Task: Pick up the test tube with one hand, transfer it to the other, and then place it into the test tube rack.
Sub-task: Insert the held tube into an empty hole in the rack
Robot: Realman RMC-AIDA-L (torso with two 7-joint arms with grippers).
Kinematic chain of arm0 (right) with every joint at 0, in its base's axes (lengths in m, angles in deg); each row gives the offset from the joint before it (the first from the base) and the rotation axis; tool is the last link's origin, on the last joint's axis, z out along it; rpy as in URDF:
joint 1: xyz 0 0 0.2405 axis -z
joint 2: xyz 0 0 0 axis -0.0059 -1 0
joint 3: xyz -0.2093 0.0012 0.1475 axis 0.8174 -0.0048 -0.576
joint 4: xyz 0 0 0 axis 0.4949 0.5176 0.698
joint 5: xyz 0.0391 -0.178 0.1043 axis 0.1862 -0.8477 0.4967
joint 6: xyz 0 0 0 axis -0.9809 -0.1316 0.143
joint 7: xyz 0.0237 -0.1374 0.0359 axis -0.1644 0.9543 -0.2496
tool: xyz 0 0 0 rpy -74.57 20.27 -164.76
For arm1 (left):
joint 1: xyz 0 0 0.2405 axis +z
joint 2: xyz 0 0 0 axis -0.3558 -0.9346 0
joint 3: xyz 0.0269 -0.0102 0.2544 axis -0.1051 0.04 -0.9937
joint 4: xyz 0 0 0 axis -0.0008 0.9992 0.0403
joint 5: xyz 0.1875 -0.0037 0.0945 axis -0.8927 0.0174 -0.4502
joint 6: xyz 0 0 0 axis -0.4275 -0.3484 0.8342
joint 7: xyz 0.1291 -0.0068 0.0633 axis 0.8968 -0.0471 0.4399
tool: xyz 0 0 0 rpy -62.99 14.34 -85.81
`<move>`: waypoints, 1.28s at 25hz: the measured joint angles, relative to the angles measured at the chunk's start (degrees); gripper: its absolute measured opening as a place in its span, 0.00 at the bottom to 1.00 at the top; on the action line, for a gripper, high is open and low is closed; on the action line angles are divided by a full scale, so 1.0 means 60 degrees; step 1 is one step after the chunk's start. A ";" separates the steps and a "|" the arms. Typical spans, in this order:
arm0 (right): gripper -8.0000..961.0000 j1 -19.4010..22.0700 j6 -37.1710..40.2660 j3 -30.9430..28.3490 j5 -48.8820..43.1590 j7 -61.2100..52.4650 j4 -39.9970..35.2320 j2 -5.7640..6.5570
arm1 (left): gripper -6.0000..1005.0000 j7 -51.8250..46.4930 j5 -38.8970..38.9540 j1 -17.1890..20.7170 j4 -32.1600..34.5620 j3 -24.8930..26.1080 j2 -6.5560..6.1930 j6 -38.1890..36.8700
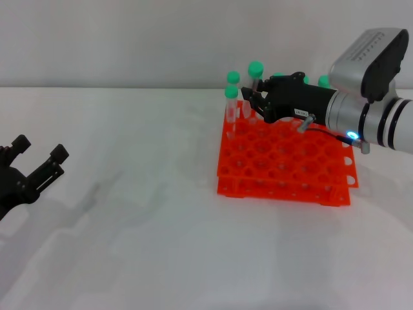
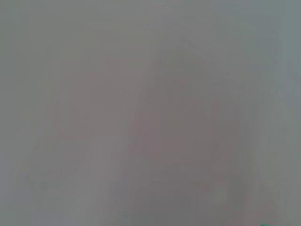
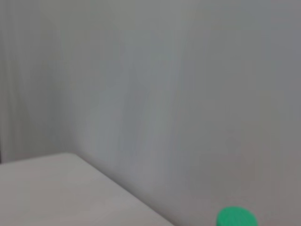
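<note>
Head view, right gripper [image 1: 253,98] pinching test tube [image 1: 255,76] over test tube rack [image 1: 284,161] rear-left corner, left gripper [image 1: 40,152] spread, idle w/ nothing held, far left.

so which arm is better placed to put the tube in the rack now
Right. The right gripper holds the test tube over the test tube rack; the left gripper sits open, far away.

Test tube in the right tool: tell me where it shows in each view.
Head view: the test tube stands upright over the rack's far left corner, at the right tool.
Left wrist view: not in it.
Right wrist view: only a green cap, likely the same one.
Shared landmark: that green cap.
</note>
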 joint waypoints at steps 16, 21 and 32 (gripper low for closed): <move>0.35 0.0167 -0.0469 0.0139 -0.0040 0.0006 0.0019 0.0021 | 0.89 0.0005 0.0015 -0.0091 0.0071 0.0043 -0.0028 -0.0121; 0.36 -0.0020 -0.0899 0.0509 -0.0002 -0.0009 0.0027 0.0009 | 0.89 0.0006 0.0016 -0.0148 0.0099 0.0014 -0.0037 -0.0121; 0.37 -0.0275 -0.1309 0.0867 0.0001 -0.0166 0.0031 0.0000 | 0.89 0.0006 0.0016 -0.0163 0.0103 0.0002 -0.0029 -0.0135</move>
